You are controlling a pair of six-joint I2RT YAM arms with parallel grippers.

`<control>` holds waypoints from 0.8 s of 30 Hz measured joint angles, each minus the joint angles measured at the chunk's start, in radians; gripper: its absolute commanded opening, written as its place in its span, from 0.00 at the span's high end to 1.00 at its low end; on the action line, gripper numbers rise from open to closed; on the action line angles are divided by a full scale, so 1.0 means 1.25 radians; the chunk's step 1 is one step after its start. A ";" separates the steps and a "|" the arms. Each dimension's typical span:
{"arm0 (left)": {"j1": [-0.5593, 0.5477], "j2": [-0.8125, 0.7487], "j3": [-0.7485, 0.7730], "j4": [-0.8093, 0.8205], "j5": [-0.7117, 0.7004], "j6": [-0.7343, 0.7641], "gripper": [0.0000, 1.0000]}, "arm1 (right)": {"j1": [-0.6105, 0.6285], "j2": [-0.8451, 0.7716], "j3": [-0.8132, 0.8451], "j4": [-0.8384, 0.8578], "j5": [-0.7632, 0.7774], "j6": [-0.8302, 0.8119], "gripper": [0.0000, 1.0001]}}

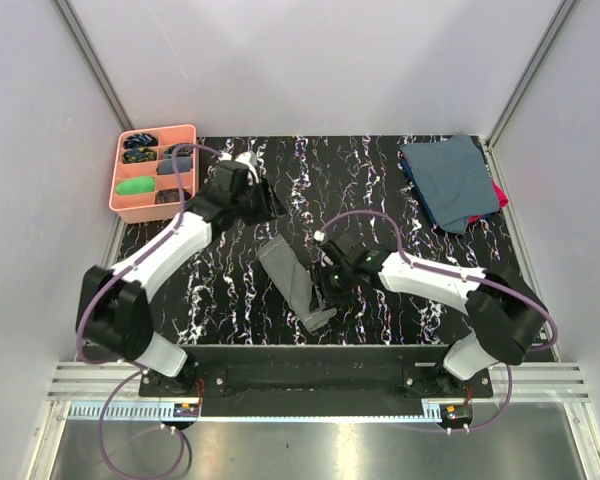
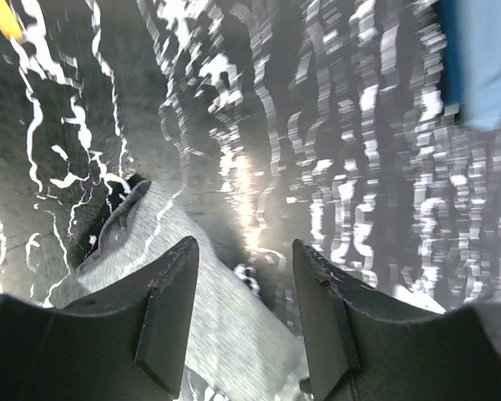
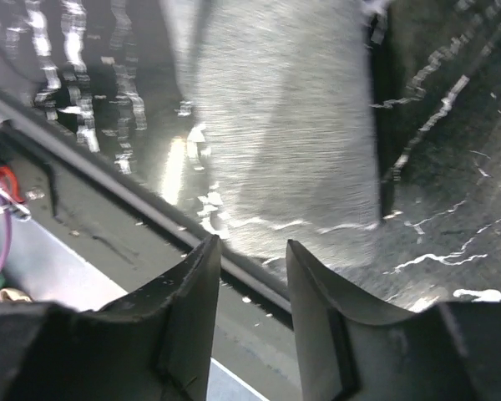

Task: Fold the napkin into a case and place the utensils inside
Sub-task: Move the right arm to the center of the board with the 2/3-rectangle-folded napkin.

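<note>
the napkin (image 1: pixel 295 281) lay mid-table as a narrow folded strip, its long axis diagonal from far-left to near-right. the right gripper (image 3: pixel 249 251) was the nearer one, at the strip's near end on its right side, jaws a bit apart w/ nothing btw them. the left gripper (image 2: pixel 244 251) hung past the far end, jaws wider, also empty. the utensils i could not make out.
</note>
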 measured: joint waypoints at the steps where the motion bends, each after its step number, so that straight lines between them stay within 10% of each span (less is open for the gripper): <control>1: 0.002 -0.029 0.000 -0.007 -0.002 0.001 0.48 | 0.005 -0.007 0.013 -0.010 0.005 -0.004 0.52; 14: 0.082 -0.152 -0.078 -0.070 -0.027 -0.023 0.48 | 0.135 0.080 0.015 0.146 -0.070 0.086 0.52; 24: 0.107 0.051 0.049 -0.094 -0.053 -0.020 0.48 | 0.064 0.085 -0.087 0.211 -0.060 0.116 0.46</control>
